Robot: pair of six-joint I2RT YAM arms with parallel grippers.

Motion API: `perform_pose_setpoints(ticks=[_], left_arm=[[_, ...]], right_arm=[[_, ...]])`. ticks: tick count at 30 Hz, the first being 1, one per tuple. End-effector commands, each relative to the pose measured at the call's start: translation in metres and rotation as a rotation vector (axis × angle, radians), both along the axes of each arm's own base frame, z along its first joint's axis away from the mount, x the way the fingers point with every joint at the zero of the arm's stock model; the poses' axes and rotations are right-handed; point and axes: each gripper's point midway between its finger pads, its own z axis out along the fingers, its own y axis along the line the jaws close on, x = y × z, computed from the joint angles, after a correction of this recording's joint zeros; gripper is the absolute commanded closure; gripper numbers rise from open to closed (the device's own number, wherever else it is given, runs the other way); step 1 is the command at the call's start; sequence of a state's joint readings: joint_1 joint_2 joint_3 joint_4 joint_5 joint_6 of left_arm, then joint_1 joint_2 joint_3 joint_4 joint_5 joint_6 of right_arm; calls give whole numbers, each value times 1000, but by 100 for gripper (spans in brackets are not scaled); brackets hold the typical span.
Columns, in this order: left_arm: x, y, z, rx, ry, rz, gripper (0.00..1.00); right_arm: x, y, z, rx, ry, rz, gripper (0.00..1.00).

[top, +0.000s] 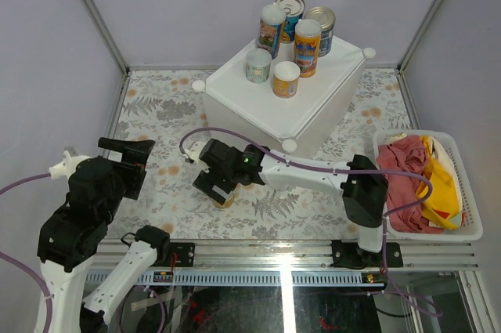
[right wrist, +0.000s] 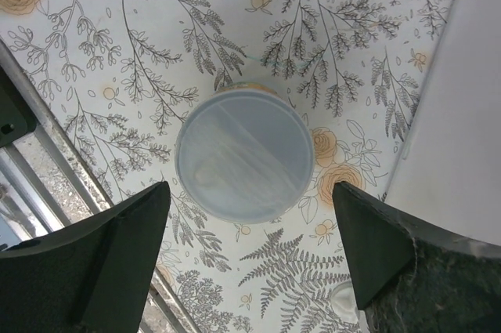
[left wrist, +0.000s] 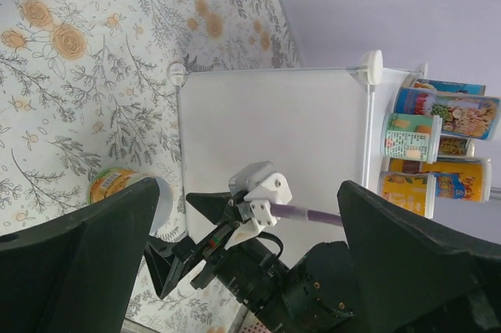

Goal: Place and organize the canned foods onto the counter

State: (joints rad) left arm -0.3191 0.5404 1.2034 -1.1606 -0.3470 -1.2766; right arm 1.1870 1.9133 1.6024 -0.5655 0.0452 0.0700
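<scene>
**A:** What is the biggest thing there?

**B:** The table (top: pixel 156 114), under a flowered cloth. At its far middle stands the counter (top: pixel 258 110), a white cube with round knobs at its corners. To the right, near the front edge, is a white slatted basket (top: pixel 472 227) full of red and yellow cloths (top: pixel 407 172).

**A:** And the arms?

**B:** The right gripper (top: pixel 218 188) reaches across to the left and hangs over one tin. Its fingers stand spread on either side of the lid, and bare cloth shows between each finger and the tin, so it grasps nothing. The left gripper (top: pixel 129 159) is raised at the left side with its jaws wide apart and nothing in them.

**A:** Where are the tins?

**B:** Six stand upright on the counter's far half. There is a tall orange tin (top: pixel 307 49), a tall blue-labelled tin (top: pixel 271 29), two silver-topped tins (top: pixel 290 8) (top: pixel 321 23) behind those, and two short white-lidded tins (top: pixel 258 65) (top: pixel 286 78) in front. The seventh tin (right wrist: pixel 244 153) has a white lid and an orange label. It stands upright on the cloth in front of the counter, near it but apart.
</scene>
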Motion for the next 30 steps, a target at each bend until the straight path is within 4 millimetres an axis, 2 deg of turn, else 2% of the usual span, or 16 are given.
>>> perform_pose_setpoints(ticks=[1,11,14,15,18,30], left_arm=[[5,4,20,16,-65,12,2],[4,-2,22,18,-63,-23,2],[5,-4,21,20,-54,-35,2],[5,-5,20,21,-49,-38,2],[6,-7,17,24,-34,-49,2],[11,-9,10,51,-11,-66,2]], right_arm=[[3,14,31,161,-96,-36,9],[-8,12,31,325,-299,-62,6],[-14,13,41,400,-336,-69,4],[-14,13,42,421,-346,-77,0],[-15,12,45,493,-379,-110,1],[-12,7,21,617,-420,-155,0]])
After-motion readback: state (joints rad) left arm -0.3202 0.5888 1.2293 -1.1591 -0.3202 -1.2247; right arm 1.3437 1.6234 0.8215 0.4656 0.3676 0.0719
